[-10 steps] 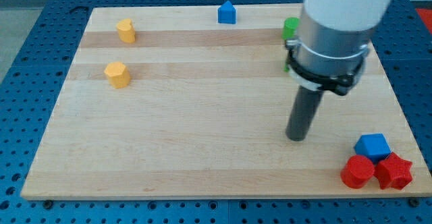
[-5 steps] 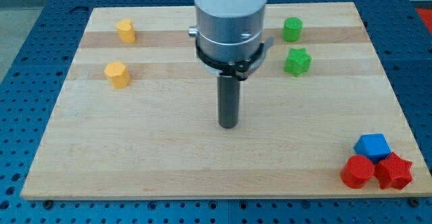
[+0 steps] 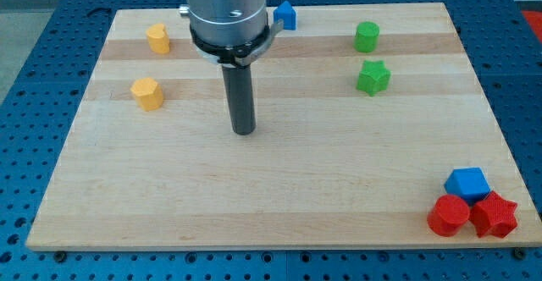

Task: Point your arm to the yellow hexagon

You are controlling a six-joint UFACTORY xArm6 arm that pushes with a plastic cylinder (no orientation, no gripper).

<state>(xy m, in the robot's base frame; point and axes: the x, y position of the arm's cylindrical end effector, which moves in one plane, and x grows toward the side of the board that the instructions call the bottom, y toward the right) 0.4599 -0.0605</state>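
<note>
So, the wooden surface (image 3: 279, 205) is seen from above at a slant, and the arm's straight dark rod (image 3: 240, 95) is planted a bit left of the middle of it. My tip (image 3: 244, 132) is set down on bare wood, touching no block.

The yellow hexagon (image 3: 146, 93) is found near the left edge, roughly halfway between the top-left corner and the middle of that edge. It's placed to the left of my tip and slightly closer to the top edge, with a clear strip of wood between the two, so they're apart, not touching.

No claw state can be told here: the arm is finished off with that plain rod, so nothing is being held or pinched.

Other stuff on the surface:
- A yellow heart (image 3: 157, 38) is parked near the top-left corner, above the hexagon and apart from it.
- A blue block (image 3: 286, 15) is tucked against the top edge, partly hidden behind the arm's grey body.
- A green round block (image 3: 367, 37) and a green star (image 3: 373, 77) are sat toward the top-right corner, one just below the other.
- A blue cube (image 3: 467, 184), a red cylinder (image 3: 447, 216) and a red star (image 3: 494, 215) are bunched together, touching, in the bottom-right corner.
</note>
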